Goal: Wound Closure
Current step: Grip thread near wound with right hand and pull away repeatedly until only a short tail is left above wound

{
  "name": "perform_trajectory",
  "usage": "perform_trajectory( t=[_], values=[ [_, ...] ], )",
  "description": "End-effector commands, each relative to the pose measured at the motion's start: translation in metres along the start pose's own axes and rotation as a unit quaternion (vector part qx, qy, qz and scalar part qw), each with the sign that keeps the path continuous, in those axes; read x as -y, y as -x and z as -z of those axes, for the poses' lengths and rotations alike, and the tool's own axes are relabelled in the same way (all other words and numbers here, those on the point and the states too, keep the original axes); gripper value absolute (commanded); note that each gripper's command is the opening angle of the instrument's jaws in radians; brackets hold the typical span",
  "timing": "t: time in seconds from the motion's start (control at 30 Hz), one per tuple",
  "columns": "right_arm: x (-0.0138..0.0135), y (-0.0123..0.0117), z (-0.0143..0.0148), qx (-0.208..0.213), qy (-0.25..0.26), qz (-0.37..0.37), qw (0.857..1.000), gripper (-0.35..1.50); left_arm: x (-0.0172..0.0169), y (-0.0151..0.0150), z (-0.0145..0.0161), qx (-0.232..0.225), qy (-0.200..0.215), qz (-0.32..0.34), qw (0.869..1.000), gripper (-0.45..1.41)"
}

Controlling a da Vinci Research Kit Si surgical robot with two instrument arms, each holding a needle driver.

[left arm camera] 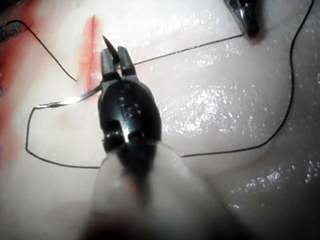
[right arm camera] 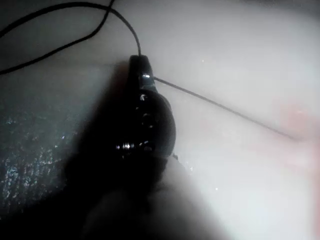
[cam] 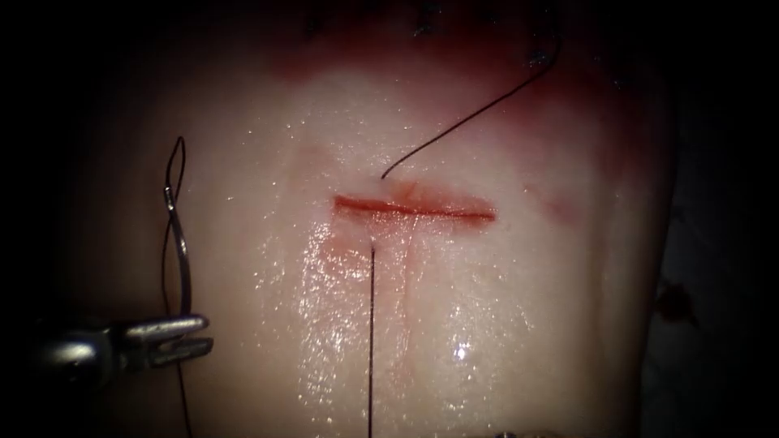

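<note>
I note the tissue (cam: 503, 308) as pale pink-white with a wet, glossy sheen and scattered white highlights. The cut (cam: 414, 208) reads as a thin, deep red line with a paler pink border. Red fluid (cam: 357, 251) streaks faintly below the cut, and a darker red stain (cam: 454, 57) spreads along the far edge of the tissue. The thread (cam: 471, 120) is dark, nearly black, against the pale surface. The needle (cam: 182, 259) is grey steel with a bright glint. The left tool (cam: 182, 337) appears silver-grey in the endoscope view. The right tool (right arm camera: 142, 70) looks black with small white glints.
</note>
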Motion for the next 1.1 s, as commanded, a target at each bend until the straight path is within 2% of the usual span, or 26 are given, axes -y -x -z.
perform_trajectory(
  t=[0.03, 0.13, 0.23, 0.27, 0.33, 0.37, 0.43, 0.7, 0.77, 0.87, 0.9, 1.1],
  values=[
    [0.0014, -0.0006, -0.0015, -0.005, -0.010, -0.003, 1.000, -0.35, 0.0000, 0.0002, -0.0007, -0.001, 0.000, -0.001, 1.000, -0.35],
    [0.0029, -0.0020, -0.0024, -0.012, -0.030, -0.013, 0.999, -0.35, 0.0000, 0.0002, -0.0007, -0.001, 0.000, -0.001, 1.000, -0.35],
    [0.0023, -0.0023, -0.0024, -0.021, -0.018, -0.023, 0.999, -0.35, 0.0000, 0.0002, -0.0007, -0.001, 0.000, -0.001, 1.000, -0.35],
    [0.0017, -0.0023, -0.0022, -0.030, -0.005, -0.026, 0.999, -0.08, 0.0000, 0.0002, -0.0007, -0.001, 0.000, -0.001, 1.000, -0.35],
    [0.0004, -0.0020, -0.0016, -0.026, 0.030, -0.035, 0.999, 0.83, 0.0000, 0.0002, -0.0007, -0.001, 0.000, -0.001, 1.000, -0.35],
    [-0.0016, -0.0017, -0.0007, -0.022, 0.073, -0.050, 0.996, 1.25, 0.0000, 0.0002, -0.0007, -0.001, 0.000, -0.001, 1.000, -0.35],
    [-0.0035, -0.0012, 0.0004, -0.026, 0.090, -0.067, 0.993, 1.28, 0.0000, 0.0002, -0.0007, -0.001, 0.000, -0.001, 1.000, -0.35],
    [-0.0109, 0.0014, 0.0040, -0.009, 0.128, -0.055, 0.990, 1.33, 0.0000, 0.0002, -0.0007, -0.001, 0.000, -0.001, 1.000, -0.35],
    [-0.0133, 0.0029, 0.0047, -0.001, 0.137, -0.056, 0.989, 1.33, 0.0000, 0.0002, -0.0007, -0.001, 0.000, -0.001, 1.000, -0.35],
    [-0.0151, 0.0047, 0.0051, 0.009, 0.143, -0.059, 0.988, 1.33, 0.0000, 0.0002, -0.0007, -0.001, 0.000, -0.001, 1.000, -0.35],
    [-0.0161, 0.0060, 0.0051, 0.013, 0.145, -0.059, 0.988, 1.33, 0.0000, 0.0002, -0.0007, -0.001, 0.000, -0.001, 1.000, -0.35],
    [-0.0188, 0.0099, 0.0046, 0.008, 0.145, -0.041, 0.989, 1.32, 0.0001, 0.0003, -0.0007, -0.001, 0.000, -0.001, 1.000, -0.35]
  ],
)
